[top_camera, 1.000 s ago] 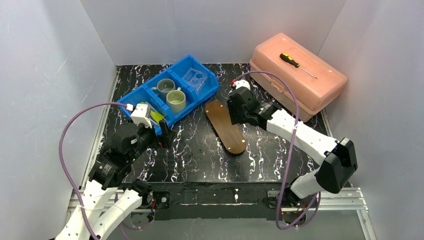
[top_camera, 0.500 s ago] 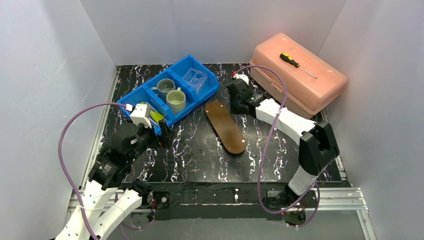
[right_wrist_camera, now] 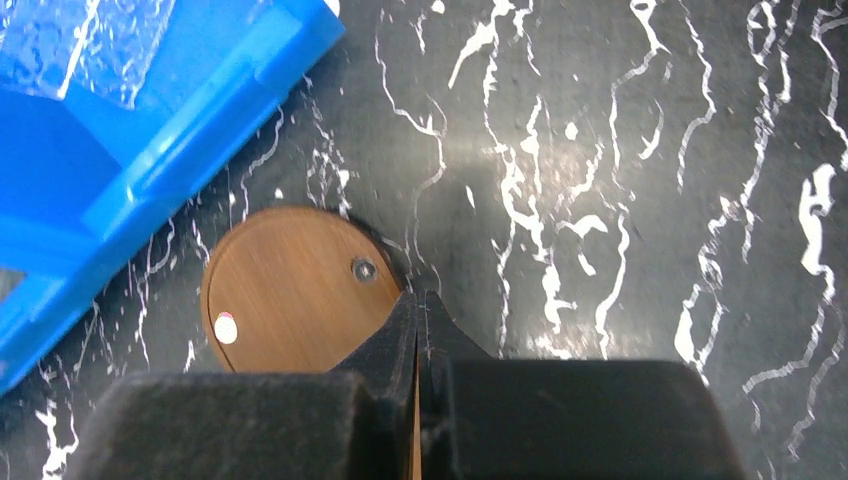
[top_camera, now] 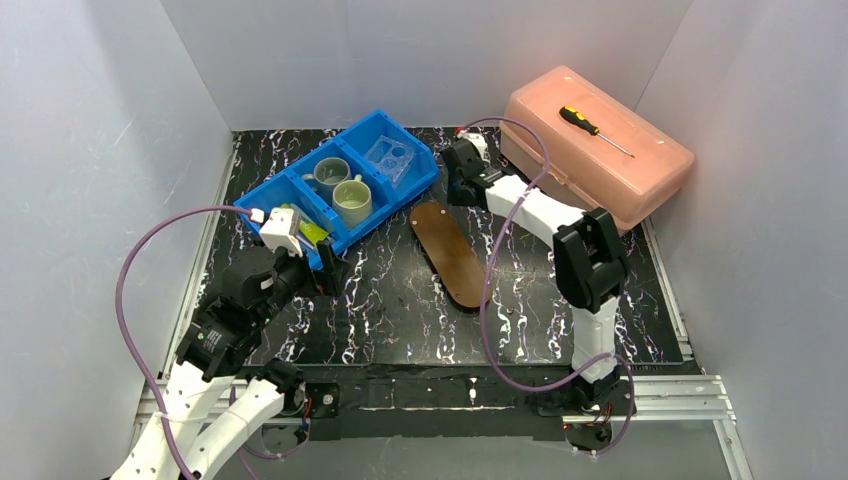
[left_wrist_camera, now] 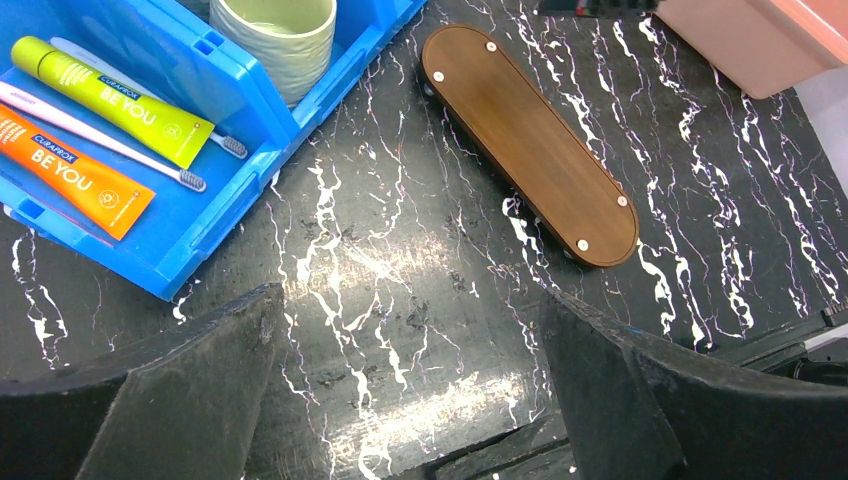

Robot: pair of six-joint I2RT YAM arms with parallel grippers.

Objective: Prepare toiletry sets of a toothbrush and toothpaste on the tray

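Right gripper [right_wrist_camera: 418,300] pressed shut at the tray [right_wrist_camera: 280,290] end, perhaps to nudge it. Left gripper [left_wrist_camera: 410,295] spread, orange tube [left_wrist_camera: 80,175] ahead-left, likely its pick.

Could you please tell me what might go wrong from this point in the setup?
1. The right gripper is shut over the tray's far end; if it descends, it could shove the tray out of place.
2. The toothbrushes lie flat beside the orange tube and green tube in the bin; the open left gripper might catch a tube too, or hit the bin wall.
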